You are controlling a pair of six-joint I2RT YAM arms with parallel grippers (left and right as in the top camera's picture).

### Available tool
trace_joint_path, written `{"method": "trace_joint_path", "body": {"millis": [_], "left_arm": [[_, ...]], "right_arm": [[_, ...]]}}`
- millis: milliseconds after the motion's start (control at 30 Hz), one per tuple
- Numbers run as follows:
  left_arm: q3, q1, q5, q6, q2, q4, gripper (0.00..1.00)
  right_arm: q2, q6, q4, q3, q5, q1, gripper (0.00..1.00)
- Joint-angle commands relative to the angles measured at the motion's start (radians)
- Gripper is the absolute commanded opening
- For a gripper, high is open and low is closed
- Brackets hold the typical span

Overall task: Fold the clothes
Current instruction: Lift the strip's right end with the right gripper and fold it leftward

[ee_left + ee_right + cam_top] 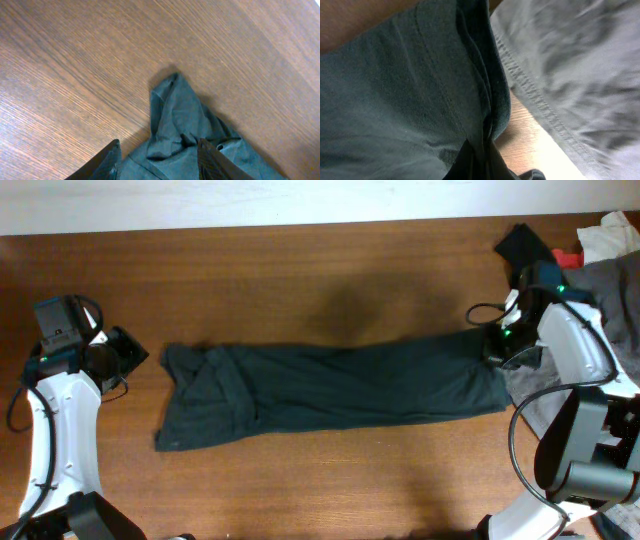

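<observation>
A dark teal pair of trousers (330,385) lies stretched flat across the middle of the table, waistband at the left, leg hems at the right. My left gripper (128,352) is open just left of the waistband; in the left wrist view its fingers (157,160) hover well above the table, short of the waistband corner (172,117). My right gripper (497,343) is shut on the leg hem; in the right wrist view the fingers (480,160) pinch the folded hem edge (487,90).
A pile of other clothes (610,270) lies at the right back corner, grey, white, black and red. A grey garment (575,75) lies right beside the held hem. The table's back edge meets a white wall (300,200).
</observation>
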Motion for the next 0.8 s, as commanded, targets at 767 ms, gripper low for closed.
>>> {"method": "trace_joint_path", "body": {"millis": [767], "left_arm": [[0.003,0.006,0.1,0.014,-0.016,-0.015,0.49]], "right_arm": [[-0.005,0.085,-0.263,0.253,-0.206,0.219,0.04]]}}
